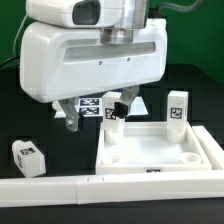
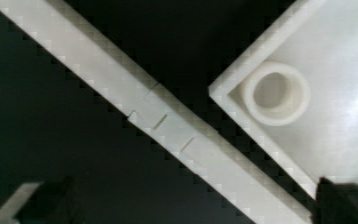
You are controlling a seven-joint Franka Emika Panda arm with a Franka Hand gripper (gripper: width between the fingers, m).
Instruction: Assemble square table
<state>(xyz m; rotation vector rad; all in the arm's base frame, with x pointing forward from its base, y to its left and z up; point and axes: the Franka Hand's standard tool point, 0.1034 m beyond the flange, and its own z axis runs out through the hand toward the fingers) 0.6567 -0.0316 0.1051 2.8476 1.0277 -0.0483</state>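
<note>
Claw hangs upper-centre of frame, jaws wide apart, empty; tabletop lies lower right, corner just beside.

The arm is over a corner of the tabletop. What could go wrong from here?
1. The open jaws hang over the tabletop corner and the rail beside it; going straight down, a finger might strike either edge and push the tabletop.
2. Two upright legs stand in the tabletop's back corners; a sideways sweep might knock one over.
</note>
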